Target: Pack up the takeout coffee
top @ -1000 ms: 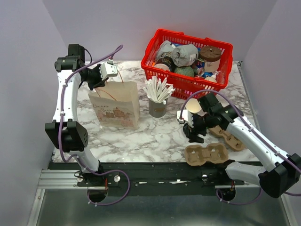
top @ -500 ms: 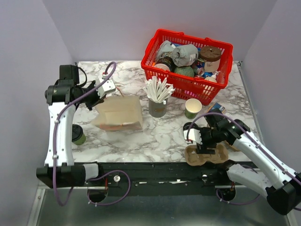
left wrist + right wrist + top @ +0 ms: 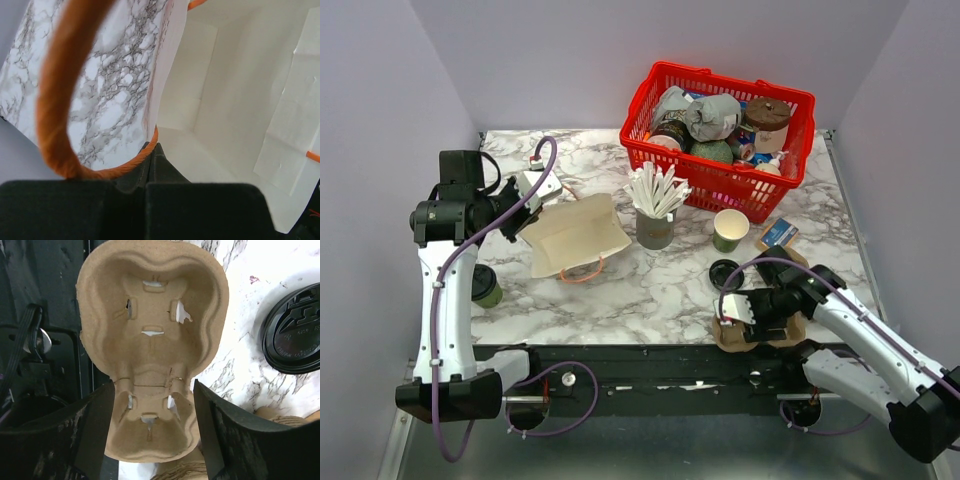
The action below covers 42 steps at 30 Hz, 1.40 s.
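Observation:
The takeout coffee [image 3: 486, 289], a dark-green cup with a black lid, stands at the table's left edge, partly hidden behind my left arm. My left gripper [image 3: 527, 208] is shut on the rim of a tan paper bag [image 3: 575, 232], by its orange handle. The bag is upright with its mouth facing up. The left wrist view looks into the empty bag [image 3: 240, 100] past the shut gripper [image 3: 152, 150]. My right gripper [image 3: 752, 318] is open and straddles a brown cardboard cup carrier [image 3: 150, 340] at the near edge.
A lidless green cup [image 3: 731, 229] and a loose black lid [image 3: 725, 272] sit right of centre. A grey cup of white sticks [image 3: 655, 228] stands mid-table. A full red basket [image 3: 705, 175] is at the back. A small box [image 3: 777, 233] lies at the right.
My left arm rose a little and shifted the bag. My right gripper moved away from the lidless cup toward the near edge, over the cup carrier.

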### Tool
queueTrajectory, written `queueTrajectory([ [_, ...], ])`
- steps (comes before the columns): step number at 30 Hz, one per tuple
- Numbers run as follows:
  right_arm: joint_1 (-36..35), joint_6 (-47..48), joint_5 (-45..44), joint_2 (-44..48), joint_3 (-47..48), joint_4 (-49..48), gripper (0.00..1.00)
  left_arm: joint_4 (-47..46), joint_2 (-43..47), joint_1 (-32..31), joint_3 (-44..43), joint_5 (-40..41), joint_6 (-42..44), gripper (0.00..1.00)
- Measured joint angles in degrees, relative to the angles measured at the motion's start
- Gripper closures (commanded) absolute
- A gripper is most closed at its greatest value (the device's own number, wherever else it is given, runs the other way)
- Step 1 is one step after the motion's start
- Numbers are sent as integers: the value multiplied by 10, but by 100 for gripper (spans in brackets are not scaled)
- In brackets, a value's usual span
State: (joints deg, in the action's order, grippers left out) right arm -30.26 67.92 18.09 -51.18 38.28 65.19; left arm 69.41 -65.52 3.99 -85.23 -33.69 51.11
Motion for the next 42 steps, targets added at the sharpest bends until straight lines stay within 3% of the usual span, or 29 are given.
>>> queueTrajectory([
  [13,0,21,-29,-50,-4,-4,38,-4,1,0,8,1,-17,100],
  [42,0,11,-48,-78,-4,-33,44,-35,3,0,43,1,-22,100],
])
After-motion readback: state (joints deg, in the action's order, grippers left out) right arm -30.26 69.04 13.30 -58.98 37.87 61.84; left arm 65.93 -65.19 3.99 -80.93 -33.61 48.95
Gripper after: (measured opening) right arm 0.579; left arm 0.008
